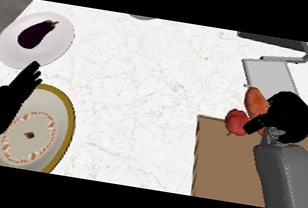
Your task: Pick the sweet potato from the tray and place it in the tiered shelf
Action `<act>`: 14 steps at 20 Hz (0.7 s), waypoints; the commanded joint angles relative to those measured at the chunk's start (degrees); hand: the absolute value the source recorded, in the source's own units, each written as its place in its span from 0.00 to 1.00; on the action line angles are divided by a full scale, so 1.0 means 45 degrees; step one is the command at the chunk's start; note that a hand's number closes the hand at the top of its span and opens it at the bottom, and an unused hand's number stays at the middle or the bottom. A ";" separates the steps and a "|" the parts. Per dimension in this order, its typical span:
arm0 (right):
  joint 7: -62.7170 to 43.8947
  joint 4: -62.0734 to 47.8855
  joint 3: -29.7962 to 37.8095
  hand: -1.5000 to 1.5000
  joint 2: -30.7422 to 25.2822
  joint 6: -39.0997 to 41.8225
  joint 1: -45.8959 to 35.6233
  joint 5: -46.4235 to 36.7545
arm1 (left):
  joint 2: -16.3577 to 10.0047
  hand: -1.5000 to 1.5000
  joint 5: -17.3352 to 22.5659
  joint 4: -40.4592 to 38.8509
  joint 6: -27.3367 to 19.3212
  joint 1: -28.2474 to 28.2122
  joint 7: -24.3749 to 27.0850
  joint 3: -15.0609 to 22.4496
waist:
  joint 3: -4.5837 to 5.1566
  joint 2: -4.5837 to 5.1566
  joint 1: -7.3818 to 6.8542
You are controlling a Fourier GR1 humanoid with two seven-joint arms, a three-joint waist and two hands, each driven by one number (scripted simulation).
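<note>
Closest to us, the grey right forearm (292, 173) comes up over the flat brown tray (225, 170), and the black right hand (289, 117) sits at its far edge. Its fingers look curled round the near end of the orange, tapered sweet potato (256, 100), though the back of the hand hides most of the grip, so I'd call that likely, not certain. The sweet potato is past the tray's far edge, pointing towards the grey metal tiered shelf (270, 74) just beyond. That fits a carry under way: picked up, not yet placed.

Watch that round red vegetable (236, 121) sitting right beside the thumb at the tray's corner. It's close enough to get nudged, I'd say. The shelf's lower level lies open ahead, with the upper level to the right, so the approach seems free.

Over on the other side, the black left hand (1, 99) rests open, fingers straight and up, above a gold-rimmed patterned plate (70, 120). Beyond it a dark purple aubergine (37, 33) lies on a plain white plate (60, 30), well apart across the pale marbled counter (150, 100), out of the way.
</note>
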State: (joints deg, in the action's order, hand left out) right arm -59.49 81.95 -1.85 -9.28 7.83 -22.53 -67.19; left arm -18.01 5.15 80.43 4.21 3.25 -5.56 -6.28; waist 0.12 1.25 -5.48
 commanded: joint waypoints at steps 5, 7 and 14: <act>-0.4160 -0.2714 0.1379 1.00 0.1759 -0.1586 -0.5318 -0.2725 | -0.0003 0.50 -0.0107 -0.0095 0.0049 0.0095 -0.0007 0.0082 | -0.0003 -0.0022 -0.0074; -0.4757 -0.2633 0.1371 1.00 0.2023 -0.1834 -0.6065 -0.2876 | -0.0105 0.50 -0.0050 0.0011 0.0324 -0.0491 0.0185 0.0090 | -0.0005 -0.0152 0.0055; -0.5696 -0.2733 0.1719 1.00 0.2051 -0.2768 -0.8891 -0.3862 | -0.0082 0.50 -0.0010 -0.0435 0.0117 0.0001 -0.0123 -0.0135 | 0.0007 -0.0219 0.0361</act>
State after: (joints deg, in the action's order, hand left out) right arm -70.06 70.20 5.43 -0.86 -0.29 -55.27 -81.85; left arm -17.80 4.84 79.27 4.29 3.70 -6.20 -6.21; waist 0.12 0.60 -4.56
